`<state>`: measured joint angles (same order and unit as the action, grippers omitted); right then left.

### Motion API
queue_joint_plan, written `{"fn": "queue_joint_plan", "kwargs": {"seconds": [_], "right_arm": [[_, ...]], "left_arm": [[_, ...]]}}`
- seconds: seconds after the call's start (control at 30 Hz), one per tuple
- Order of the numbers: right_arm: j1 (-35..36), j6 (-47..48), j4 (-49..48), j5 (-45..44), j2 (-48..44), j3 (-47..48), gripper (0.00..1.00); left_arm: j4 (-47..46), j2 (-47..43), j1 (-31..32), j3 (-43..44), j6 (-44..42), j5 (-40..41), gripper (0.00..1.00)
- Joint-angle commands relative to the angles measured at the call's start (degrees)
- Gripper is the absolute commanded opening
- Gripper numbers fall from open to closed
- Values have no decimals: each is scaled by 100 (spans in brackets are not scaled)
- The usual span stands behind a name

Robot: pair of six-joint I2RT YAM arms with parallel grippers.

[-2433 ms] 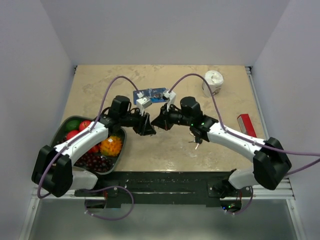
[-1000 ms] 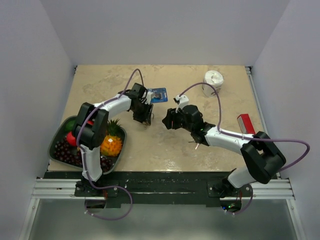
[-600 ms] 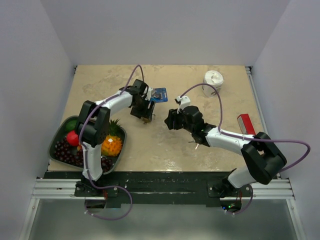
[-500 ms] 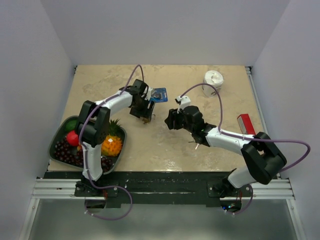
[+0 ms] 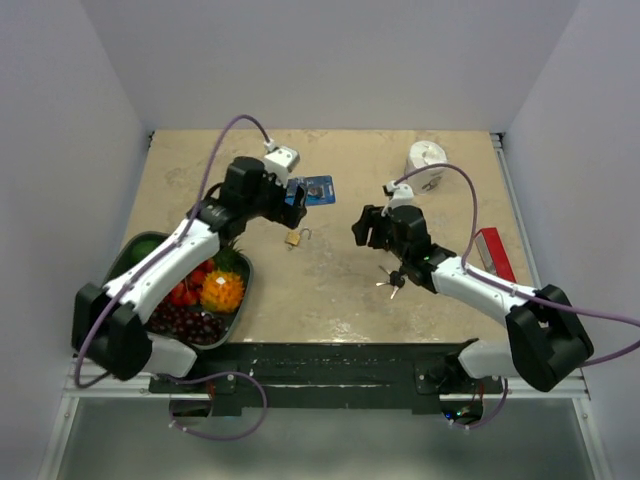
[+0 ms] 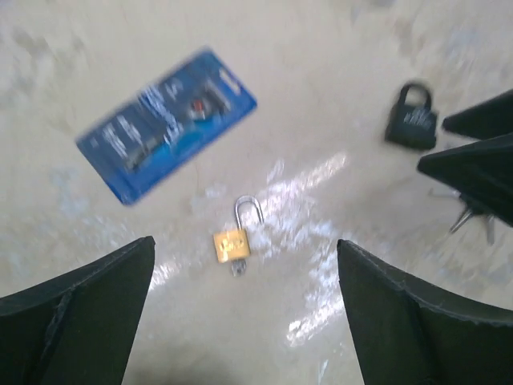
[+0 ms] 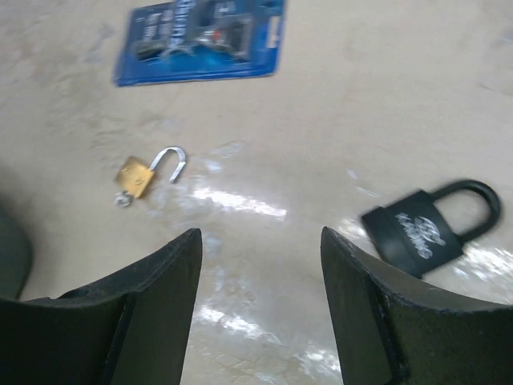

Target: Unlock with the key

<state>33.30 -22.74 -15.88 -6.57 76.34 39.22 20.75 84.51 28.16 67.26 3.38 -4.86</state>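
The key [image 5: 392, 281], a small bunch with black heads, lies on the table under my right forearm; in the left wrist view only the tips of the key [image 6: 470, 216] show. The black padlock [image 7: 425, 228] lies flat and shut, just right of my right gripper [image 7: 260, 232], which is open and empty. A small brass padlock [image 5: 294, 238] lies between the arms with its shackle swung open and a tiny key in it. My left gripper [image 6: 245, 240] hangs wide open above it, holding nothing.
A blue blister card [image 5: 315, 190] lies behind the brass padlock. A metal tray [image 5: 118, 272] of fruit sits at the near left. A white roll [image 5: 427, 160] stands at the back right and a red block [image 5: 492, 250] lies at the right edge.
My left gripper opened, let go of the brass padlock and lifted away to the back left; the padlock now lies on the table. My right gripper drew back to the right and opened wider.
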Motion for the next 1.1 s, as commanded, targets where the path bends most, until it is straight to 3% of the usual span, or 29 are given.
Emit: {"fn": "queue_joint_plan", "kwargs": {"seconds": [0.0, 0.6, 1.07], "right_arm": [[-350, -591, 926, -617, -233, -55, 64], [-614, -1654, 3186, -1329, -418, 314, 67], [-684, -2076, 3487, -1172, -541, -19, 62]], "left_arm": [[-1292, -962, -13, -537, -22, 266, 100], [-1398, -1595, -13, -811, 541, -103, 100], [-1469, -1762, -13, -855, 629, -348, 99]]}}
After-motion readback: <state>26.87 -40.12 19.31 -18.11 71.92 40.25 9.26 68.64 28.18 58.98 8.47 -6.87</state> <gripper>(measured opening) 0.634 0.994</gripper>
